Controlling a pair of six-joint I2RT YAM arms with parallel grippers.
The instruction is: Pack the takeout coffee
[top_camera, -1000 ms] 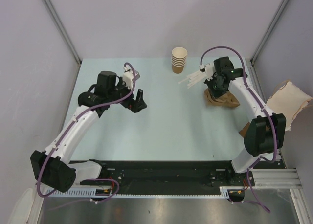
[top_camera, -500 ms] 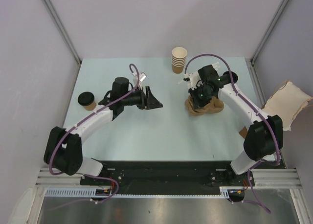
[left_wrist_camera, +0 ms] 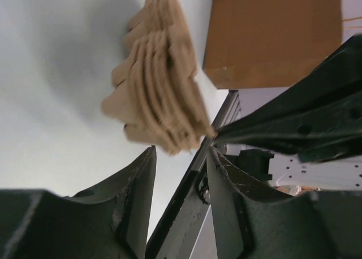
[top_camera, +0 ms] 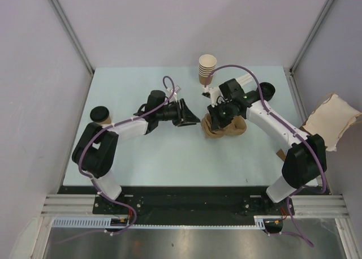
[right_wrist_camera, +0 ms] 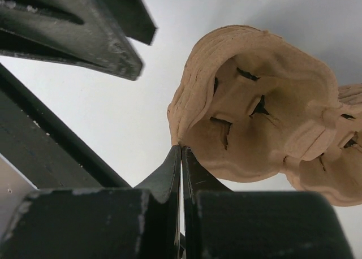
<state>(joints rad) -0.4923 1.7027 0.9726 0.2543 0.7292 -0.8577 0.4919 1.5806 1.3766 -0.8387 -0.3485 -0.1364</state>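
The left gripper point(top_camera: 192, 116), jaws apart and holding nothing, points at the near edge of the pulp trays point(top_camera: 227, 129) at mid-table. Behind it the takeout coffee point(top_camera: 102, 115) stands upright with its lid on at the table's point(top_camera: 169, 157) left edge, near the bend of the left arm. The right gripper point(right_wrist_camera: 181, 149), fingers pressed together, pinches a thin rim of the nested trays and holds the stack tilted on edge.

The grip looks like the weak point. A pinch on so little pulp could slip, or the rim could tear and drop the stack. The trays sit tightly nested, so the left jaws may catch several layers rather than peel off one, or miss the edge and push the stack out of the right gripper's hold. The two sets of fingers work just beside each other, and a poorly aimed approach risks a collision. A wide swing of the left arm could knock over the coffee. The stack of lidless cups point(top_camera: 207, 69) stands near the right arm and could be toppled the same way.
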